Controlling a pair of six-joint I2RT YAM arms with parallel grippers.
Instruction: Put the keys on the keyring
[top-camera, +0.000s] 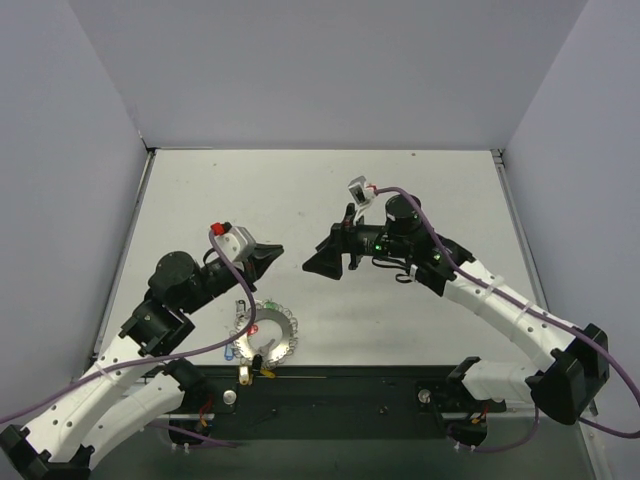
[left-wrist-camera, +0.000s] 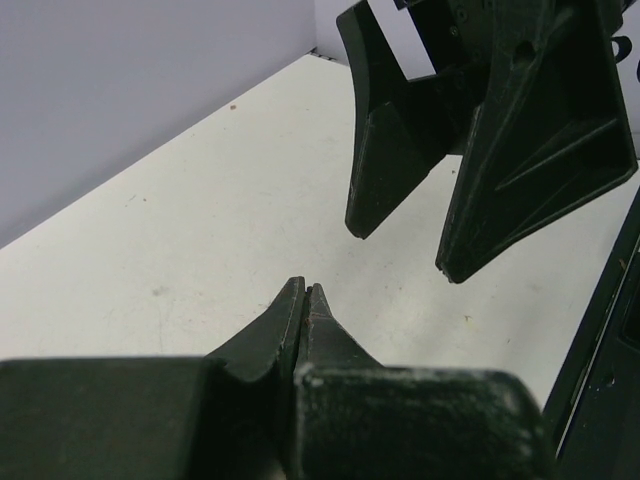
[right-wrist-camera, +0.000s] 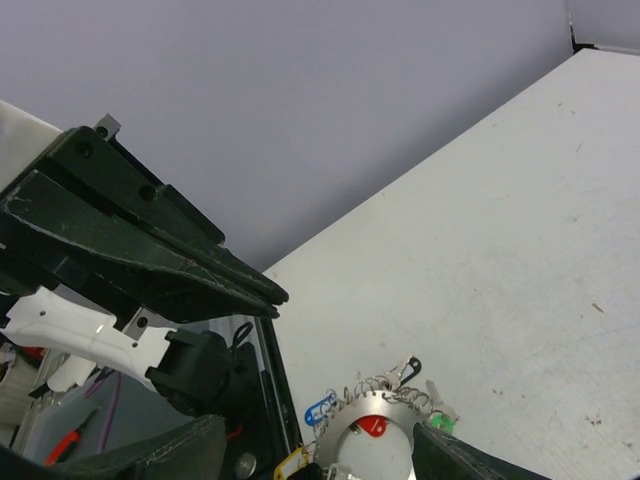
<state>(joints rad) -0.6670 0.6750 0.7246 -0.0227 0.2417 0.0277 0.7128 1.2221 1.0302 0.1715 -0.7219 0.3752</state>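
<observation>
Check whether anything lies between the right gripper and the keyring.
Nothing visible does. The open right gripper hangs beyond the keyring, with only bare table between them.

Bright, even light casts soft shadows on the table (top-camera: 420, 190); the nearest fingers (left-wrist-camera: 250, 420) look blurred.

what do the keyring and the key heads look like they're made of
The keyring looks like bare metal: silvery, bright, with a ribbed coil-like rim. The key heads, blue, yellow, red and green, look like plastic: flat saturated colours, no metallic glint. Too small to be sure of the finish.
</observation>
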